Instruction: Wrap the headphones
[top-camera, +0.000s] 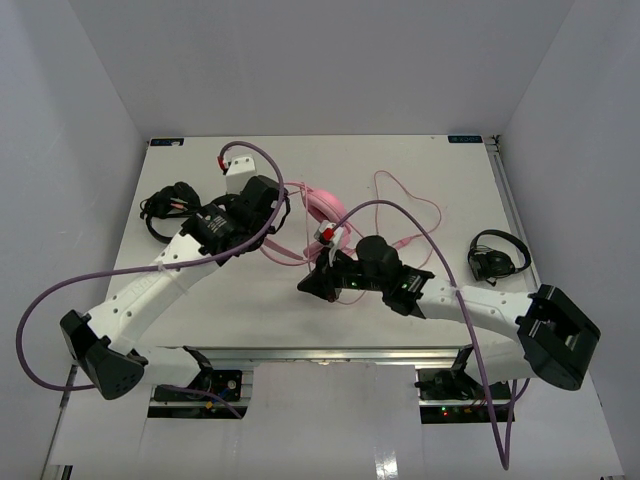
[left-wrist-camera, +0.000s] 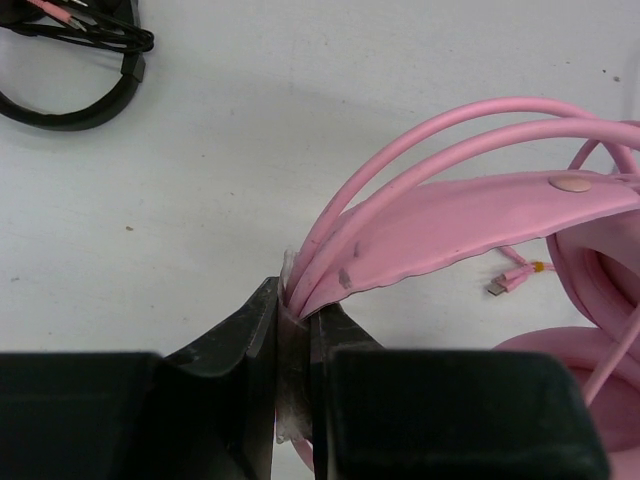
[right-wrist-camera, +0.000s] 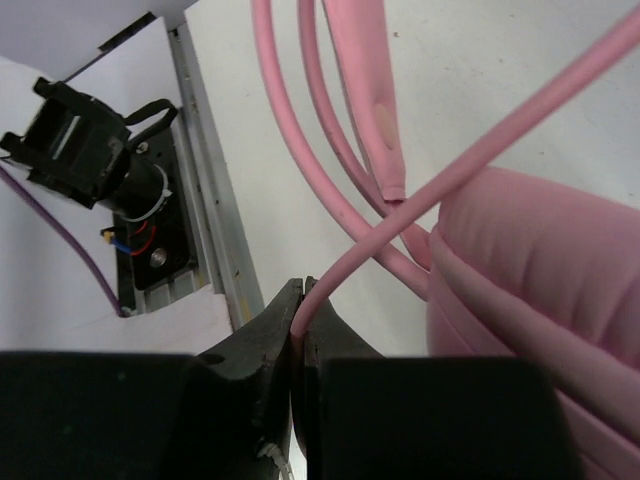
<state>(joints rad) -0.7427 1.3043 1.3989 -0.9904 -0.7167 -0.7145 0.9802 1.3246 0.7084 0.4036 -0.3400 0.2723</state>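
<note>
Headphones (top-camera: 322, 205), pink, mid-table (top-camera: 400, 160), between the two grippers. Left gripper (left-wrist-camera: 295, 320) clamped tight on the middle of the headband (left-wrist-camera: 480, 215) (flat strap and two round rails pinched together). Right gripper (right-wrist-camera: 298, 300) closed almost flat on one strand of cable (right-wrist-camera: 480, 160), just beside an ear cup (right-wrist-camera: 540, 260). More cable looping loose toward the far right. Left black headset (top-camera: 165, 205) and right black headset (top-camera: 497, 257) well apart, near opposite edges. Plug (left-wrist-camera: 505, 283) flat on the table.

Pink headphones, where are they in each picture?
Top: headphones near the picture's middle.
Left wrist: right side, headband pinched in the left claw.
Right wrist: right side, ear cup.
Shared landmark: the thin pink cable, pinched in the right claw.
</note>
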